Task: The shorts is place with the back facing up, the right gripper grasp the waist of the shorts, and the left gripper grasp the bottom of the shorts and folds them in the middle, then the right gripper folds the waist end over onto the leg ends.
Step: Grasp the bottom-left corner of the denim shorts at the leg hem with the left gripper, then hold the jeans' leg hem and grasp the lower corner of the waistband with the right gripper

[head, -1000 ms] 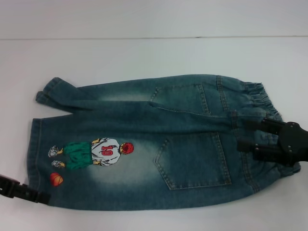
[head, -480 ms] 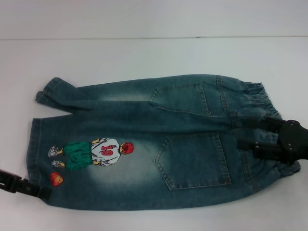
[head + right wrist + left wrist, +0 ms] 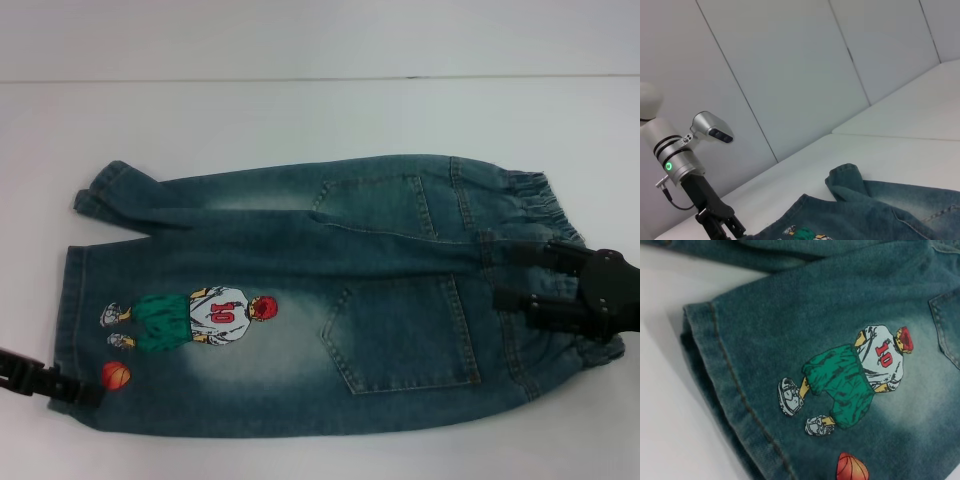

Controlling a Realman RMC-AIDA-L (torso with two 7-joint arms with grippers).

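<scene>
The faded blue denim shorts (image 3: 300, 300) lie flat with the back pockets up, the ruffled waist (image 3: 540, 195) at the right and the leg ends (image 3: 70, 300) at the left. My right gripper (image 3: 505, 277) is over the waist's near half, open, with its two fingers (image 3: 525, 256) apart and denim showing between them. My left gripper (image 3: 92, 392) rests at the near corner of the printed leg's hem (image 3: 715, 365), beside the orange basketball print (image 3: 116, 375). The right wrist view shows the left gripper (image 3: 726, 229) at the denim's edge (image 3: 880, 210).
The white table (image 3: 300, 110) spreads on all sides of the shorts, and a pale wall (image 3: 300, 35) rises behind its far edge. The far leg's hem (image 3: 110, 190) is slightly rumpled.
My left gripper has shifted slightly away from the table's front edge along the leg hem. The right gripper and the shorts have stayed almost still.
</scene>
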